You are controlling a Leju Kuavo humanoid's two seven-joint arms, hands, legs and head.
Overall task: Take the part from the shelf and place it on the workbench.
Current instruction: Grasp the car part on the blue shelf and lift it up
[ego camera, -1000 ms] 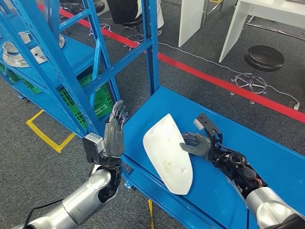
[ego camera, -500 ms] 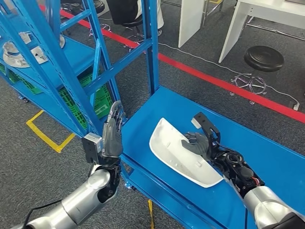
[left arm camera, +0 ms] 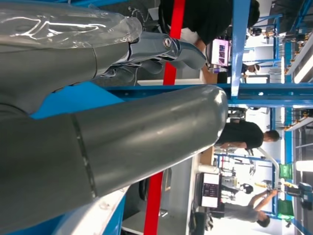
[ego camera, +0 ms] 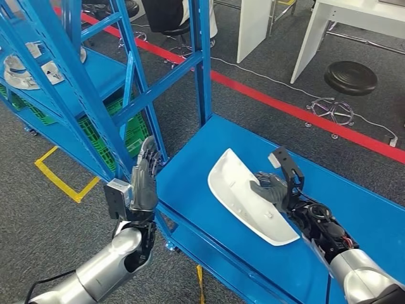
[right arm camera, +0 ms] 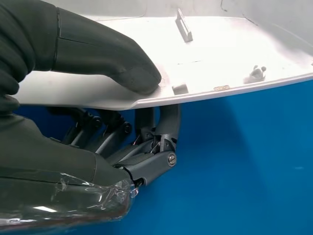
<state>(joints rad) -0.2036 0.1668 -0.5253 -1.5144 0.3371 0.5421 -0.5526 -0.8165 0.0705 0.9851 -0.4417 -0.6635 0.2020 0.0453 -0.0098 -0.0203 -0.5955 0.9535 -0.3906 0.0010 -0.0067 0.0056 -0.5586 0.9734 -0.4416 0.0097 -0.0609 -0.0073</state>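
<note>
Head view shows the right hand [ego camera: 269,190] gripping the white plastic part [ego camera: 248,196] over the blue workbench [ego camera: 200,171]; up close at that wrist, the thumb [right arm camera: 110,58] presses on the part's inner face with fingers [right arm camera: 147,147] curled beneath its edge. The left hand [ego camera: 143,177] is raised beside the blue shelf frame [ego camera: 95,107], fingers straight and holding nothing.

Head view high, facing forward-down over blue counter [ego camera: 229,145]. Wrist views close behind hands, turned; right shares counter [right arm camera: 239,161] with head.
</note>
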